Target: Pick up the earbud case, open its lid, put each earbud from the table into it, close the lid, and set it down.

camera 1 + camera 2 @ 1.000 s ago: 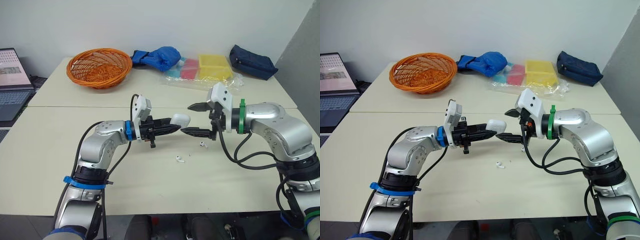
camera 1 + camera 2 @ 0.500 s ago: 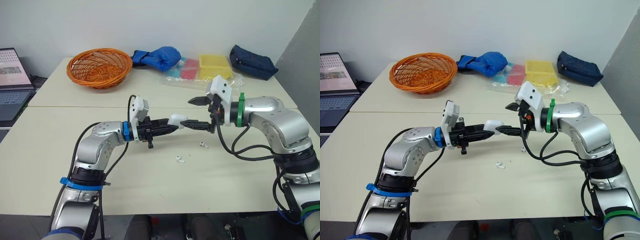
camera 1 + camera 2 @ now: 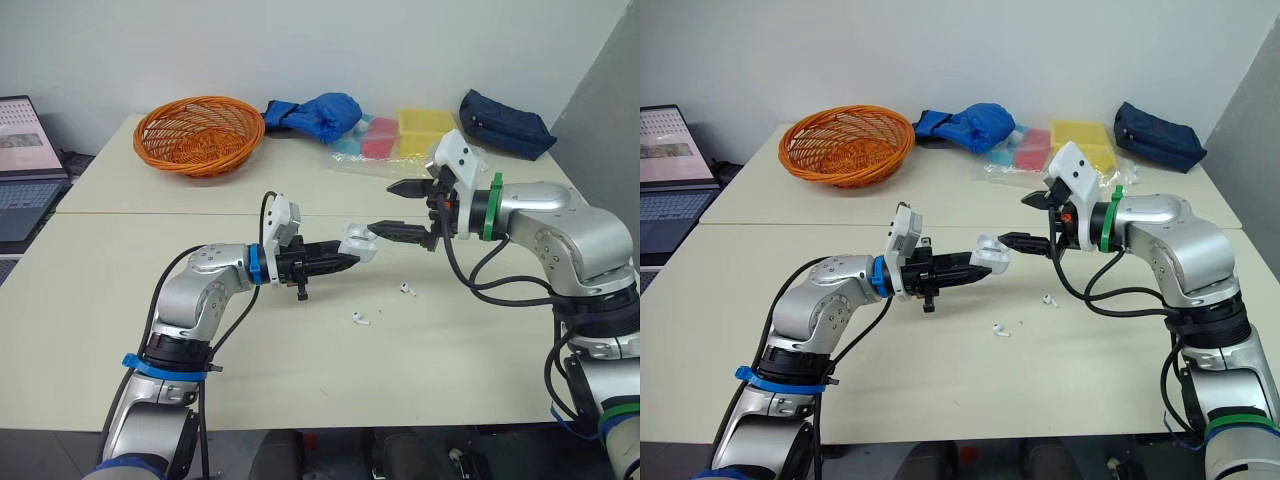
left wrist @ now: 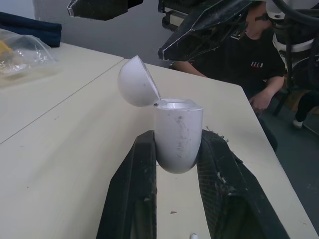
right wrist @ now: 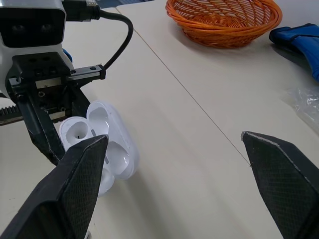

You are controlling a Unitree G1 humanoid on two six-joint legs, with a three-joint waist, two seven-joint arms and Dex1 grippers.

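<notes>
My left gripper (image 3: 341, 262) is shut on the white earbud case (image 3: 358, 243) and holds it above the middle of the table. The case's lid stands flipped open (image 4: 135, 82), and empty sockets show inside the case (image 5: 102, 149). To its right hangs my right gripper (image 3: 382, 208), open, its lower fingertip just beside the lid and nothing between its fingers. Two white earbuds lie on the table below: one (image 3: 406, 289) under the right gripper, the other (image 3: 360, 319) nearer the front.
At the table's back stand an orange basket (image 3: 197, 133), a blue cloth (image 3: 315, 115), plastic bags with yellow and pink items (image 3: 425, 133) and a dark pouch (image 3: 505, 123). A laptop (image 3: 25, 165) sits at far left. A person in black (image 4: 239, 55) sits beyond the table.
The case's lid has gone from closed to open. My right gripper touched the lid with its lower finger, then drew up and to the right.
</notes>
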